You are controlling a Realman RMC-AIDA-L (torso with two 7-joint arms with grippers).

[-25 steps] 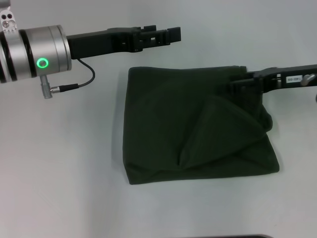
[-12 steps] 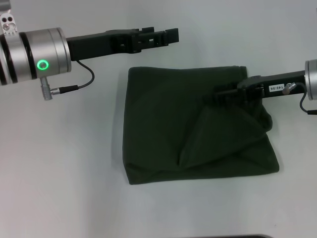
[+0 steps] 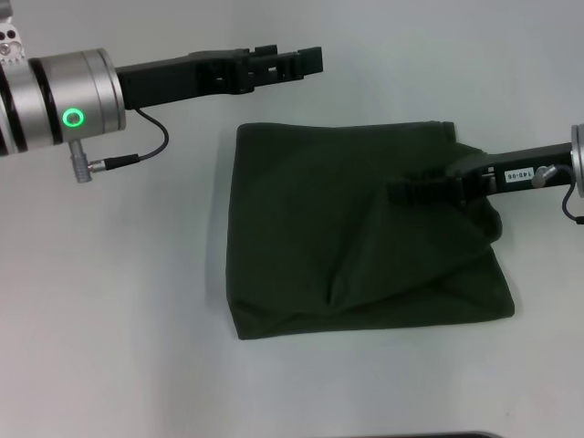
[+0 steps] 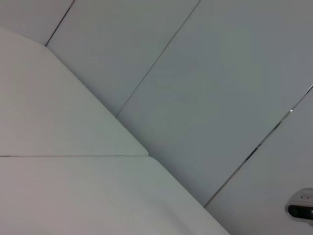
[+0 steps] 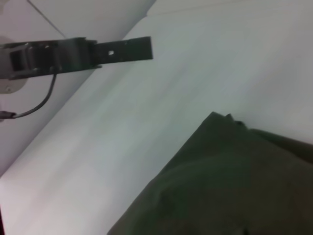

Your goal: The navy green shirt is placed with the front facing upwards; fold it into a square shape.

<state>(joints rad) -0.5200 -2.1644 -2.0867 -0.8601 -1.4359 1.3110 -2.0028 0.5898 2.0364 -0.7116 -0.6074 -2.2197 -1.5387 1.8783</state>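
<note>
The shirt lies on the white table, folded into a thick block that is almost square. Its far edge is straight. Its left edge is straight too and runs down to a rounded near-left corner. The near edge slants a little, and the near-right corner sticks out farther right than the rest. A deep crease runs across the top from the right side down toward the middle of the near edge. No letters show, only plain dark green cloth.

The right gripper reaches in from the right, over the right part of the shirt. Its tip sits about halfway between the far edge and the crease. The shirt's far-right corner is just behind it, and most of the cloth spreads out to its left and in front of it. Its fingers are partly apart and closing, but I cannot tell if they pinch any cloth, because they look like one dark bar on dark cloth.

The left gripper hangs over bare table, beyond the shirt's far edge and apart from it. The shirt's far-left corner is near it, a bit closer to the robot. I cannot tell if its fingers are apart or together. In the right wrist view the left gripper shows as a flat dark bar above the table, with the shirt well apart from it.

There is wide bare table to the left of the shirt and in front of it, and a strip on the right too.
</note>
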